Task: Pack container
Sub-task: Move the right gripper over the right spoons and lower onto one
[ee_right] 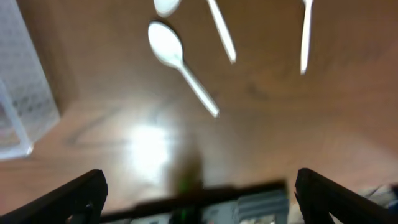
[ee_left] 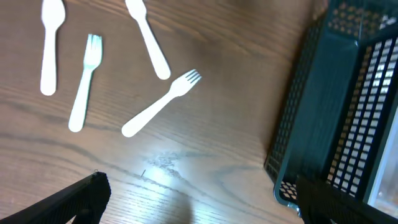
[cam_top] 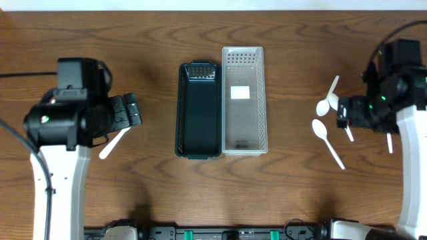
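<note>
I see my left end effector (ee_left: 202,190) wide apart, nothing in it, near a white plastic fork (ee_left: 160,104), prob to grab it next. Right end effector (ee_right: 199,185) is apart & empty too, by a white plastic spoon (ee_right: 180,65). The dark green plastic basket (cam_top: 181,110) & white mesh plastic basket (cam_top: 264,100) sit side by side mid brown wooden worktop (cam_top: 133,40), I think so both arms reach.
</note>
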{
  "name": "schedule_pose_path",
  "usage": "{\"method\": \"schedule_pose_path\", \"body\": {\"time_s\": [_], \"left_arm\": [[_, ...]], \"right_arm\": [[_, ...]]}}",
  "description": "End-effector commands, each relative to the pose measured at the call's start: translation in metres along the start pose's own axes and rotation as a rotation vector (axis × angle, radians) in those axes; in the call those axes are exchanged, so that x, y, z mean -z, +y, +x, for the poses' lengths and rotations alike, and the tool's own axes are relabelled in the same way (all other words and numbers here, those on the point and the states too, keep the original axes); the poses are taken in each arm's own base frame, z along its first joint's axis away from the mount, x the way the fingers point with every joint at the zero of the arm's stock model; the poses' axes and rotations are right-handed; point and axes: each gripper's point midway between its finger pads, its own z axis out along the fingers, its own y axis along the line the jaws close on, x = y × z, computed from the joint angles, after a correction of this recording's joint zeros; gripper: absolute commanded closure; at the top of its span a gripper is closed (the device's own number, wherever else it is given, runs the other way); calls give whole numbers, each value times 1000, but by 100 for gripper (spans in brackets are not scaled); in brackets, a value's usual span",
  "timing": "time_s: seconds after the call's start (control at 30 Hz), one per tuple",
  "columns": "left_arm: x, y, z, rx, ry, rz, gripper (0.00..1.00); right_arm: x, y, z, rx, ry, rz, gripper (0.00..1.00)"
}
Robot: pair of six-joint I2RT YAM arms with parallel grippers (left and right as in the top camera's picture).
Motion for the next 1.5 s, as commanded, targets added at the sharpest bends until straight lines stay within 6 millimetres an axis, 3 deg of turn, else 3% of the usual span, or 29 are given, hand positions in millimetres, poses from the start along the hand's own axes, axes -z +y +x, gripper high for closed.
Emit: {"method": "schedule_pose_path", "body": {"time_s": [0.0,0.13,0.27,0.57,0.77,0.87,1.0,1.17,1.47], "left_arm": [[17,5,-4,45,-64,-2,2],[29,5,-4,46,-112,10,2],[34,6,-4,48,-131,15,2],[33,4,-10,48,-150,20,2],[33,4,-10,48,-150,20,2],[33,4,-10,48,-150,20,2],[33,4,-10,48,-150,20,2],[33,4,-10,48,-149,19,2],[33,4,-10,48,-150,20,2]], "right_arm": [[16,16,19,-63,-19,-126,1],[21,17,43,-81,-76,-148,1],[7,18,51,-83,-200,-162,1],[-82,28,6,-7,-406,-167,1],[-137,20,-10,202,-232,-66,2],[-155,17,-17,210,-162,-37,3],[-172,19,-25,345,-91,-35,4],[-191,18,-21,456,-23,-30,7],[-234,23,-8,463,102,-55,10]]}}
